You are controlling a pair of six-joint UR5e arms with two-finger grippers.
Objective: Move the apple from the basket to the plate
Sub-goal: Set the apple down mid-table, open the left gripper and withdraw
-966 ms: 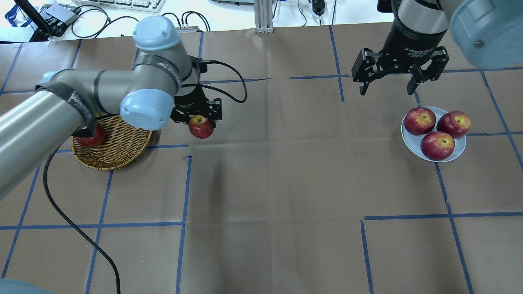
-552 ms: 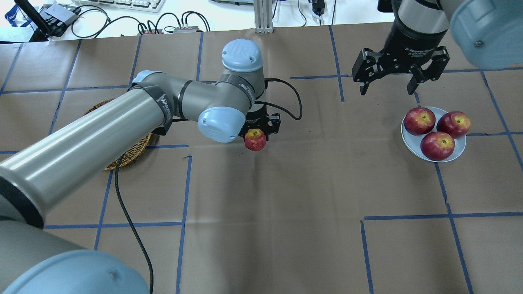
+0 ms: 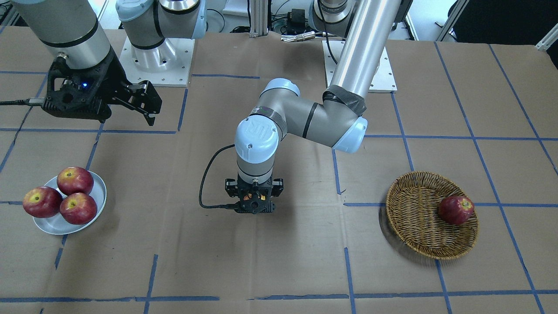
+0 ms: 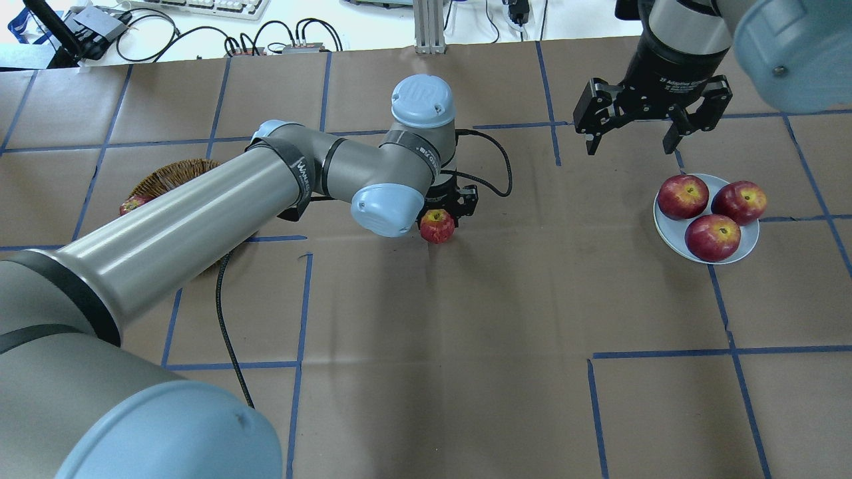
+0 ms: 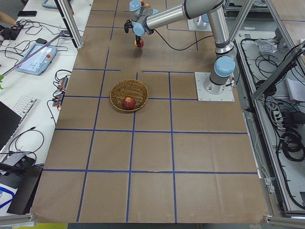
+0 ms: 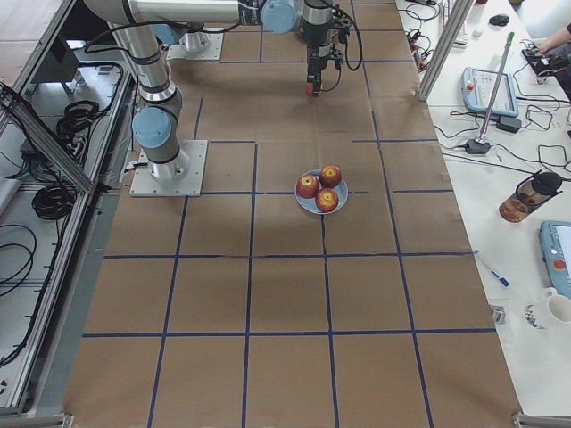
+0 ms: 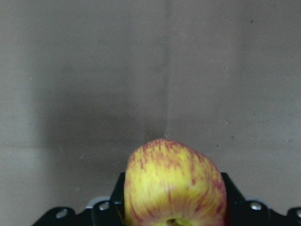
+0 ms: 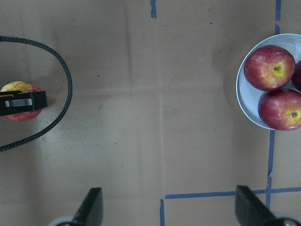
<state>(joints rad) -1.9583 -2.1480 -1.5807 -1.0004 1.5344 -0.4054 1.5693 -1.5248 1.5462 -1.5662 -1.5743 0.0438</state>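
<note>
My left gripper (image 4: 440,218) is shut on the apple (image 4: 437,227), pale red with yellow streaks, which also shows in the left wrist view (image 7: 174,181). It holds the apple over the middle of the table, between basket and plate. The wicker basket (image 3: 418,246) stands on my left, partly hidden by my left arm in the overhead view (image 4: 174,171). The pale plate (image 4: 748,243) lies on my right and bears three red apples. My right gripper (image 4: 629,150) is open and empty, hovering behind the plate.
One dark red apple (image 3: 455,209) lies in the basket. The three apples (image 3: 60,198) fill most of the plate (image 3: 56,225). A black cable (image 4: 225,332) trails from my left arm across the brown paper with blue tape lines.
My left arm has swung to the right with the apple, from beside the basket to the table's middle. The right arm has not moved.
</note>
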